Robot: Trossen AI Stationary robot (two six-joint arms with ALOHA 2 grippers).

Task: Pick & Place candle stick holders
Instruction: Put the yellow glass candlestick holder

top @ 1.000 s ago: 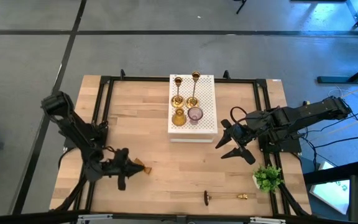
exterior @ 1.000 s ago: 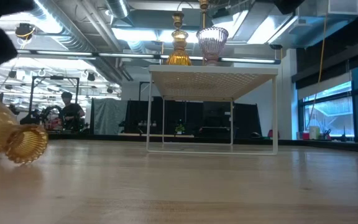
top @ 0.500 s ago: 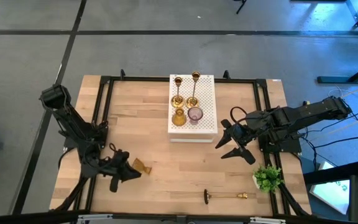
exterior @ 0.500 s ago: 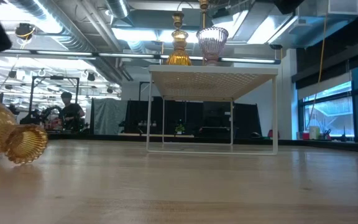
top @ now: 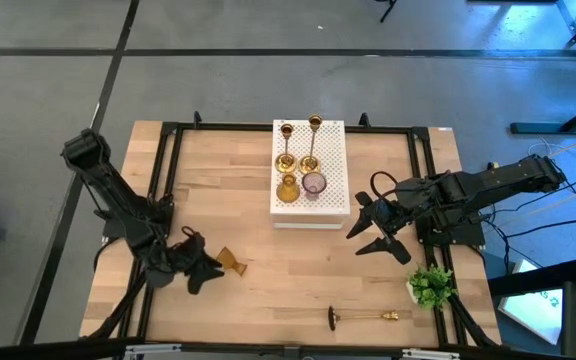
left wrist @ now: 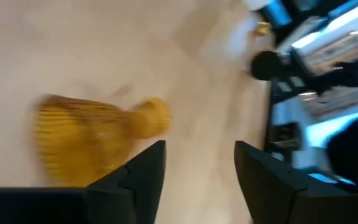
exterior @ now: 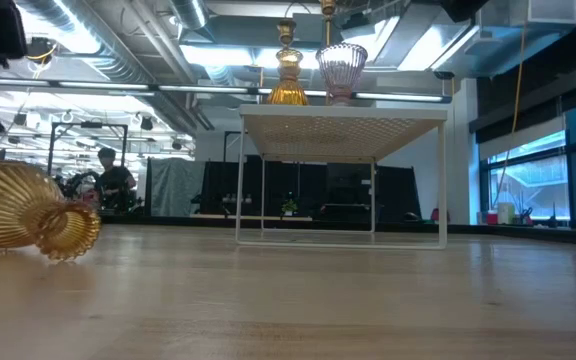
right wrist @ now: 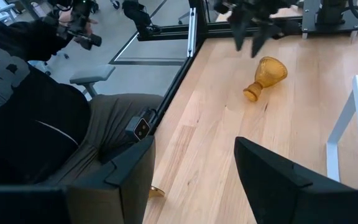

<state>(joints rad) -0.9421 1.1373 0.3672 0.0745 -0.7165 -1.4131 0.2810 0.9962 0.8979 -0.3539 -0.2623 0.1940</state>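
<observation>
left fingers (left wrist: 197, 180) apart, amber holder (left wrist: 95, 134) loose; hi view hides gap.

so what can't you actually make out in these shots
- Amber glass holder, left wrist view: blurred, and only the lower edge of its wide end is at the left gripper.
- Fallen brass candlestick, high view: too small for detail; right wrist view shows only a sliver behind the right gripper's finger.
- Holders on the white perforated box, low view: the brass ones are cut off by the top edge.
</observation>
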